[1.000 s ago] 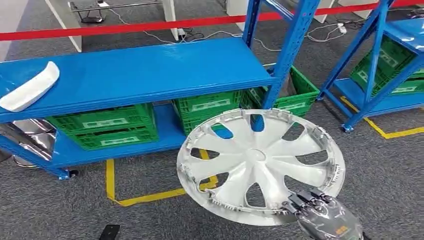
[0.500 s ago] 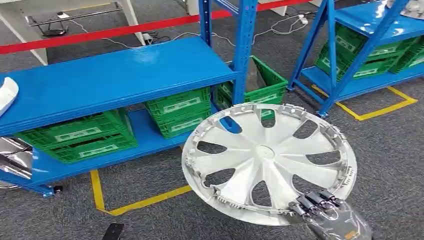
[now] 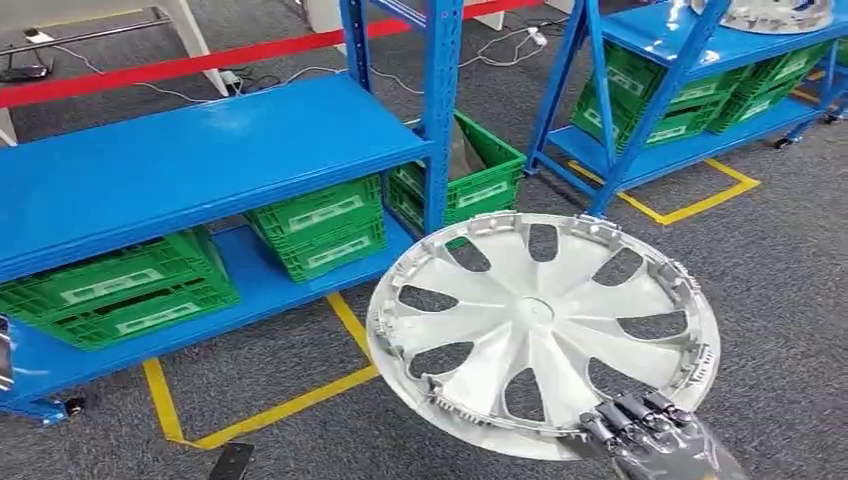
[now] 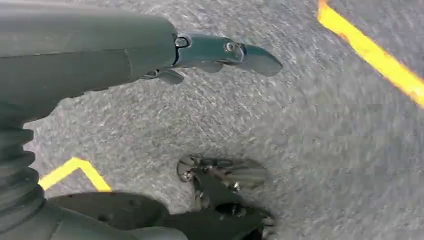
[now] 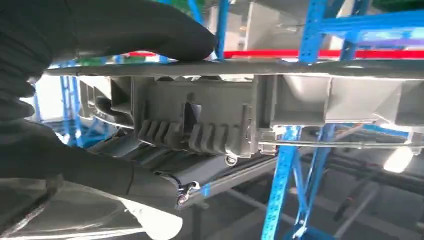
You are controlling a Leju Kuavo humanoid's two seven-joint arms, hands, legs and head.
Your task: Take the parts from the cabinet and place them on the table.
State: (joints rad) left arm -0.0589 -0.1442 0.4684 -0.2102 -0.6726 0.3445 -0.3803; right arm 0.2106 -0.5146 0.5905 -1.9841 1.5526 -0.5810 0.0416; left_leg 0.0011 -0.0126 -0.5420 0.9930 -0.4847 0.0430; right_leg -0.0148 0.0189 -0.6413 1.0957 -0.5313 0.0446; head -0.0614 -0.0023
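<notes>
At about five o'clock in the head view, nearest the body, the robot's right hand [image 3: 655,432] grips the lower rim of a round silver plastic wheel cover [image 3: 540,330], dark fingers [image 3: 625,412] curled over the edge; in the right wrist view the thick grey thumb [image 5: 150,30] lies along one side of the rim and the fingers [image 5: 165,182] press the other, with the cover's ribbed clips [image 5: 195,135] between them. The cover is held in the air, tilted face up, over grey, coarse-textured carpet [image 3: 790,270]; its spokes are smooth and matte, its edge notched with small tabs. The left hand [image 4: 220,52] hangs over the same carpet, holding nothing, with a dark finger stretched out straight. Yellow tape lines [image 3: 270,405] mark the floor at seven o'clock, and the dark tip of the robot's left hand shows just beside them. From nine to twelve o'clock stands a blue steel shelving rack [image 3: 200,160] with a glossy bare upper shelf; green slatted plastic crates [image 3: 320,225] with pale labels, too small to read, sit on its lower shelf. In the head view the cover's far edge overlaps the foot of the rack's blue upright post. At one o'clock, a second blue rack [image 3: 680,60] holds more green crates [image 3: 650,95], and another silver cover [image 3: 775,12] rests on its top shelf. A red tape barrier [image 3: 180,65] runs behind the racks.
</notes>
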